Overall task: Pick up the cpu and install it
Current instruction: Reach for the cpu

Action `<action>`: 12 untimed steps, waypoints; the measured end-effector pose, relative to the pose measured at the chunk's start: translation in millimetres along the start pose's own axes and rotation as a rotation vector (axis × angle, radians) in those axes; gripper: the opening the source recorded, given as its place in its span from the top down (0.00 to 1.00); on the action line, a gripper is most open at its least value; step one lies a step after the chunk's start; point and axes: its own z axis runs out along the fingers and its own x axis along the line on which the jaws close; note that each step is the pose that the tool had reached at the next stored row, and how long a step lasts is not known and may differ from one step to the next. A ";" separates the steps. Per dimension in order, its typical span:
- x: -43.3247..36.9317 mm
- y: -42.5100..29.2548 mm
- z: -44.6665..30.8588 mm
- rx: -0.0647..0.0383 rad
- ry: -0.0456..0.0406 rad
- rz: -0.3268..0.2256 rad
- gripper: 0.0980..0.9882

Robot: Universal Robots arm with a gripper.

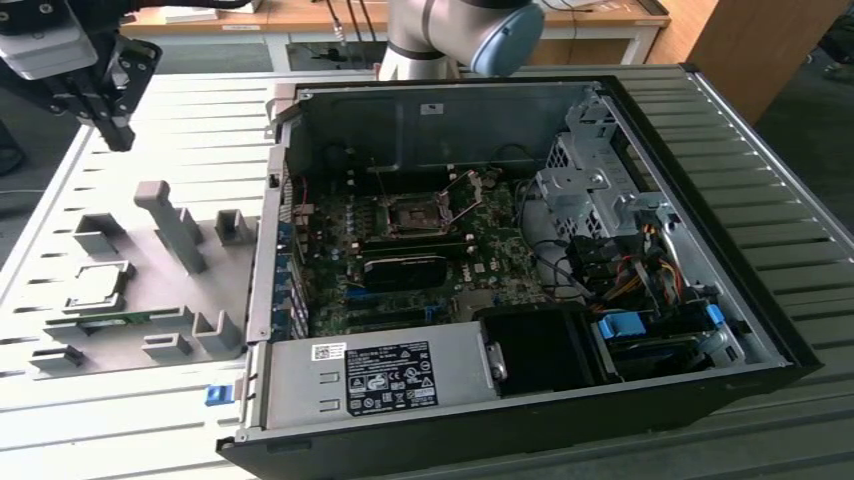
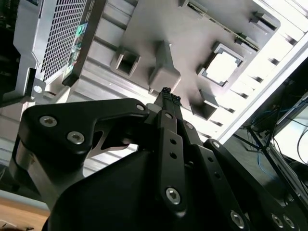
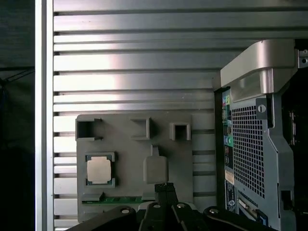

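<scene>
Our gripper (image 3: 165,186), pressed together and empty, hangs clear of the cpu (image 3: 99,169), which we judge light, stiff, fragile, best edge-gripped.

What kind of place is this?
Probably a robotics lab bench for computer assembly: an open computer case lies on a slotted metal table, beside a grey fixture plate holding the cpu, with wooden desks behind.
</scene>
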 end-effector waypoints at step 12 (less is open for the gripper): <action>45.2 -4.1 7.7 -0.001 -0.0094 -0.001 0.99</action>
